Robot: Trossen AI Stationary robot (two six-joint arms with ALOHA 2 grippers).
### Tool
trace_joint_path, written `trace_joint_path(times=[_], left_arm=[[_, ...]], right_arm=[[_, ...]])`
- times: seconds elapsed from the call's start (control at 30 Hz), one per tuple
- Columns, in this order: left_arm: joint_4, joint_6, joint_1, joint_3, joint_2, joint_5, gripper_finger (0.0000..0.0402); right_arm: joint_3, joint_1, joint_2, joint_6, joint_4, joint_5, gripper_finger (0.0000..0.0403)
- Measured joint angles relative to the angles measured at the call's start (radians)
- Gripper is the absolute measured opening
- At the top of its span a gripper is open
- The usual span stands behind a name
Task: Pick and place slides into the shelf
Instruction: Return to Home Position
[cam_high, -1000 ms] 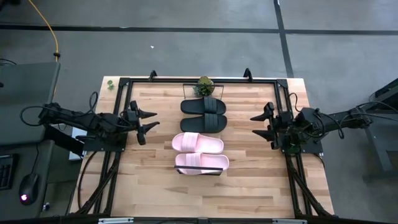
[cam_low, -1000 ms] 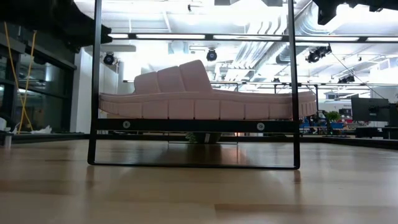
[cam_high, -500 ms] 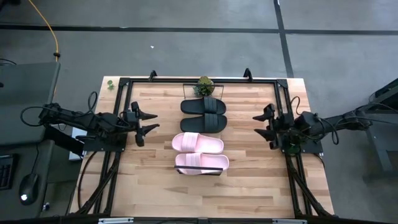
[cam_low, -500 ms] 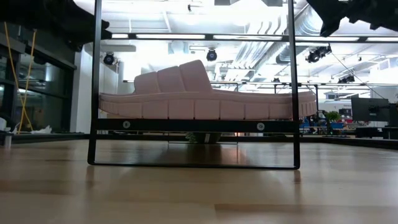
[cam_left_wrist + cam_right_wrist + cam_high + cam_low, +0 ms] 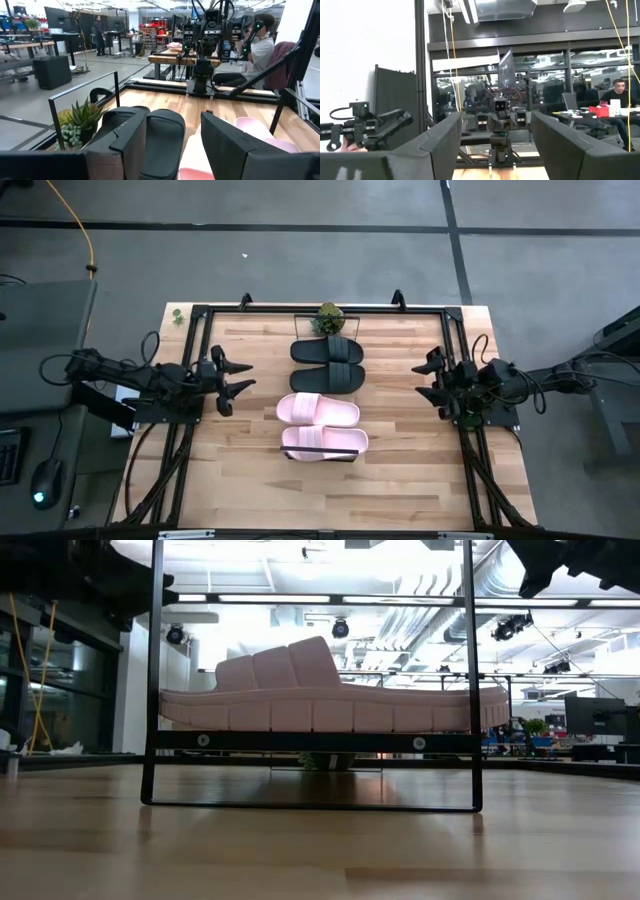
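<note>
In the high view, two black slides [image 5: 327,363] lie side by side toward the table's far edge. Two pale pink slides [image 5: 320,426] lie nearer. The nearest pink slide [image 5: 320,700] rests sole-down on the shelf [image 5: 310,741], a narrow board in a thin black frame [image 5: 152,690] standing on the tabletop. My left gripper [image 5: 249,375] hovers open at the table's left, pointing toward the slides. Its wrist view shows the black slides [image 5: 162,132] and a pink slide [image 5: 252,131] ahead. My right gripper [image 5: 419,378] hovers open at the right.
A small potted plant [image 5: 327,317] stands at the far edge behind the black slides and also shows as the plant [image 5: 75,124] in the left wrist view. Black frame rails [image 5: 195,340] run along the table's left, right and far sides. A person [image 5: 257,47] sits beyond the right arm.
My right gripper has drawn back a little toward the table's right edge, staying open. The slides and the shelf have kept still.
</note>
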Motion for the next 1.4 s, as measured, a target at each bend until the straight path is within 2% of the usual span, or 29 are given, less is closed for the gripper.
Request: trace_joint_path(times=[0.4,0.87,1.17,1.4], left_arm=[[-0.005,0.006,0.0,-0.058,-0.126,0.017,0.0172],[-0.015,0.008,0.0,-0.115,-0.221,0.012,0.0172],[-0.009,0.003,0.0,-0.158,-0.256,0.008,0.0172],[-0.007,0.004,0.0,-0.17,-0.278,0.018,0.0172]], right_arm=[[-0.103,0.0,0.0,-0.02,0.196,0.009,0.0229],[-0.103,0.0,0.0,-0.026,0.178,0.013,0.0229],[-0.103,-0.001,0.001,-0.019,0.14,0.074,0.0229],[-0.103,-0.001,0.001,-0.017,0.141,0.074,0.0229]])
